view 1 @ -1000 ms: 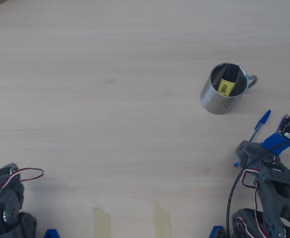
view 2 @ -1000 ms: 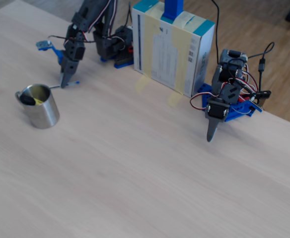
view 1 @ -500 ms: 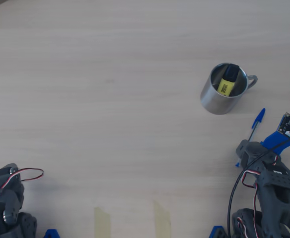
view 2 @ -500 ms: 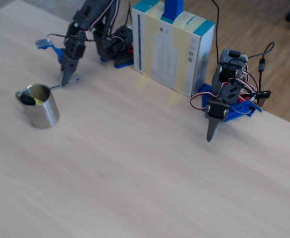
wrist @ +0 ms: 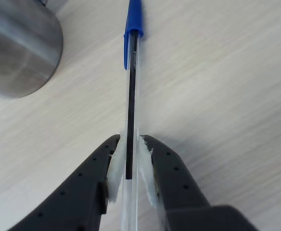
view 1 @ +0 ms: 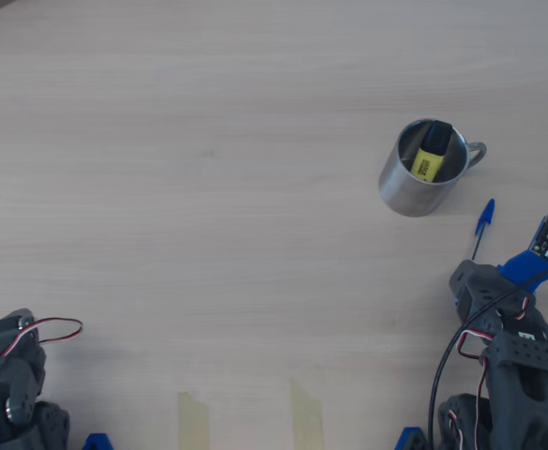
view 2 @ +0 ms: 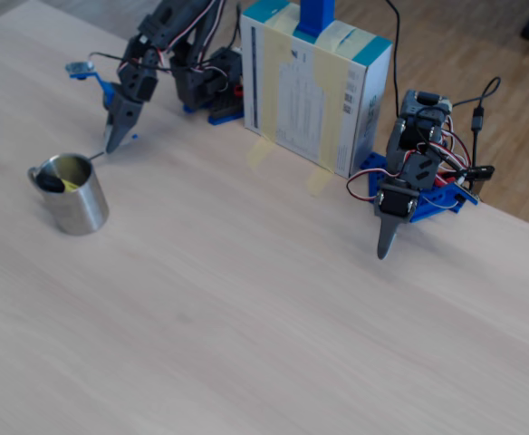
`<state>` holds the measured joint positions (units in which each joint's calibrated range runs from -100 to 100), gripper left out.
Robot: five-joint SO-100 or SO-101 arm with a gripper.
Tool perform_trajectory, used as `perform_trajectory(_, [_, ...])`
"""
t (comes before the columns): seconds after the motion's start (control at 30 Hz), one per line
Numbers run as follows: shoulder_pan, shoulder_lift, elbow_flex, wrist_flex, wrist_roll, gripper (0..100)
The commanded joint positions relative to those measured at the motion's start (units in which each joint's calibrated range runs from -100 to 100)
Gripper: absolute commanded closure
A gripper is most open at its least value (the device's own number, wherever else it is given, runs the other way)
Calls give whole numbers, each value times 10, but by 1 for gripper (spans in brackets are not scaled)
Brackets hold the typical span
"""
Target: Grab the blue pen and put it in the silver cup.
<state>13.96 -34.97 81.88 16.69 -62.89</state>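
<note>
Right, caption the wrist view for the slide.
Gripper shut on the blue pen, capped end pointing ahead over the wooden table, with the silver cup at upper left.

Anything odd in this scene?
The silver cup already holds a yellow-and-black highlighter, leaning against its wall. Otherwise fine: the gripper is shut on the blue pen, whose capped end points past the cup.

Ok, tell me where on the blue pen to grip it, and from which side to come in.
Grip the blue pen on its clear barrel, near the uncapped end, with the jaws straddling it across its width, as the gripper does in the wrist view. The barrel is thin, straight and even. Its capped end points past the silver cup, so come from the near side.
</note>
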Motion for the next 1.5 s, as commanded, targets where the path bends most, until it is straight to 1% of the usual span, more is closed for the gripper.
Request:
perform_trajectory(0.0, [-4,-13,-1,-3,0,98])
perform_trajectory(0.63, [-5,-19,-8,-9,4,98])
perform_trajectory(1.47, [3,-171,-2,-9,4,98])
